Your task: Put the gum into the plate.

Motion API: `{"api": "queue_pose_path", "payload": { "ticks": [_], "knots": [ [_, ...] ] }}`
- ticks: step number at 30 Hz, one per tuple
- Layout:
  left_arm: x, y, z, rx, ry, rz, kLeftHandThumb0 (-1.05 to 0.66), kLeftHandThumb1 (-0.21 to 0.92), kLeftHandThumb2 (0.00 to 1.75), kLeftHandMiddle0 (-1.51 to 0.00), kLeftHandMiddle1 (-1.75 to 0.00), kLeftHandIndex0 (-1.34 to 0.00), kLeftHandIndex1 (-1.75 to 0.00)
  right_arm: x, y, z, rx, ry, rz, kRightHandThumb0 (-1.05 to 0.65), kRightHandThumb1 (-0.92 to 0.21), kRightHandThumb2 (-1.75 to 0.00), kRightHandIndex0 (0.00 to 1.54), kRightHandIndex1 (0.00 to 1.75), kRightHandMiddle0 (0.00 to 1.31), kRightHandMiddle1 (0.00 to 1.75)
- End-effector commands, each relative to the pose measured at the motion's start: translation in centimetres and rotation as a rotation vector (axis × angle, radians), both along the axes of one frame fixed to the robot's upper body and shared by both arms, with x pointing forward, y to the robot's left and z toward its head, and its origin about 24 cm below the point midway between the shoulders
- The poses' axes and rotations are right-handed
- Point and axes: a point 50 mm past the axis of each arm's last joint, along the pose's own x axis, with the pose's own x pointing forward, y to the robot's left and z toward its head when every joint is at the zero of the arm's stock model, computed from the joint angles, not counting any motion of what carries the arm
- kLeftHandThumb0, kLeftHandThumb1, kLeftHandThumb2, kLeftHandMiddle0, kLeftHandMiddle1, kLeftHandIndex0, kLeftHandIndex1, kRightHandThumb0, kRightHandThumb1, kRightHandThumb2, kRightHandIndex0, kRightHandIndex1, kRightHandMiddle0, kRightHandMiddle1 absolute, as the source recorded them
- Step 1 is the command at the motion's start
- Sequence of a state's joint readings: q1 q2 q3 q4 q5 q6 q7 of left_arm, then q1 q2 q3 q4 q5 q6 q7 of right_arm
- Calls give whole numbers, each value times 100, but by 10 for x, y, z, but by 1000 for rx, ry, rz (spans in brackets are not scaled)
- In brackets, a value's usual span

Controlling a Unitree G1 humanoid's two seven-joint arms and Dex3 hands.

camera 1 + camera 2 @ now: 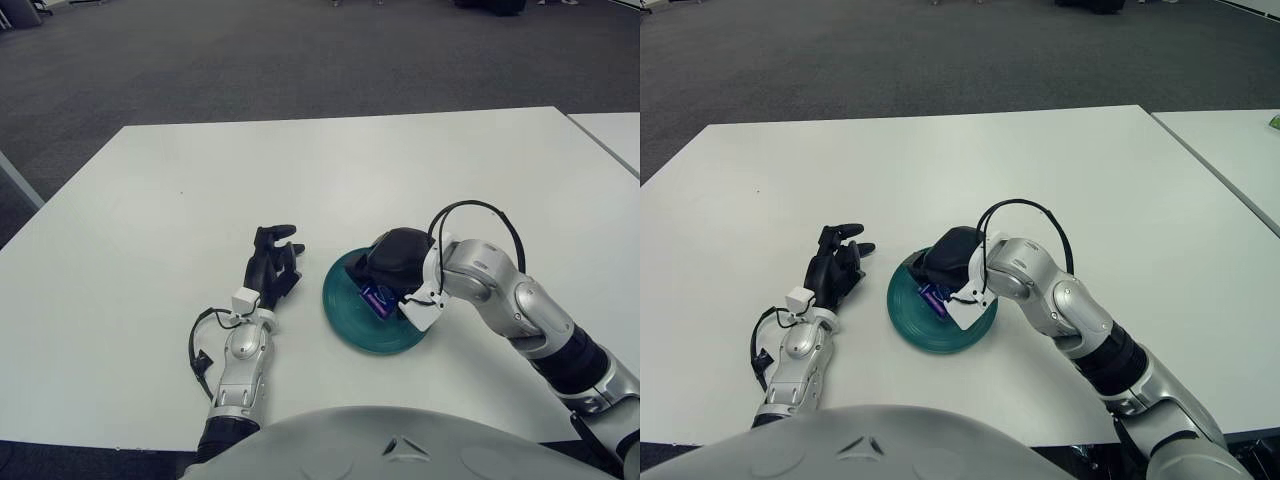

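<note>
Grey carpet behind, white desk (330,170) in front, a second desk edge off to the right. Teal plate (352,322) set near the front edge of the desk, directly under the right hand (392,268). Right hand poised over the plate's middle, fingers curled down and closed on the gum (378,300), a small purple-blue pack peeking out below the palm on the side toward the robot. Gum apparently just above or touching the plate's floor; contact not resolvable. Left hand (272,262) just left of the plate, fingers loosely bent and holding nothing, forearm stretched back toward the robot.

Judged step: placement, carry finished, release not yet made. Task nearly complete by the look of it.

Next move, as a judgement: settle the pack flat on the plate's floor, spread the fingers, then lift the hand straight up and clear of the rim so nothing drags the gum out. Main risk: pack sticking to a finger or tipping over the low rim on withdrawal.
</note>
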State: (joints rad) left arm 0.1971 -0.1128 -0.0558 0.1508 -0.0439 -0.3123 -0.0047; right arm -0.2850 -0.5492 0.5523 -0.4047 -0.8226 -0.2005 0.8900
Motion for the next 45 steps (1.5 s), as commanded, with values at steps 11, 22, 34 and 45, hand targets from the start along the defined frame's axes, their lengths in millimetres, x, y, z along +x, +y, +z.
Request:
{"api": "queue_pose_path", "payload": {
  "ticks": [11,22,34,45],
  "knots": [
    [1,4,-9,4,25,-7,-80,92,88,-21,-111,-8,-131,4,-3,-7,62,-68,25,-88,-92,-73,28,45,0,68],
    [1,5,-11,10,18,-3,-79,92,88,-19,-107,-7,-128,5,-3,-6,71,-78,24,-91,-92,-80,28,26,0,51],
    [0,8,-13,12,8,-23,-80,92,90,-19,-93,-6,-122,5,-6,-3,82,3,-50,-99,-92,-82,20,9,0,27],
    [-2,9,-17,-14,9,-29,-79,92,91,-23,-86,-4,-119,4,-14,3,159,-10,-80,-105,-92,-89,14,3,0,12]
  ]
}}
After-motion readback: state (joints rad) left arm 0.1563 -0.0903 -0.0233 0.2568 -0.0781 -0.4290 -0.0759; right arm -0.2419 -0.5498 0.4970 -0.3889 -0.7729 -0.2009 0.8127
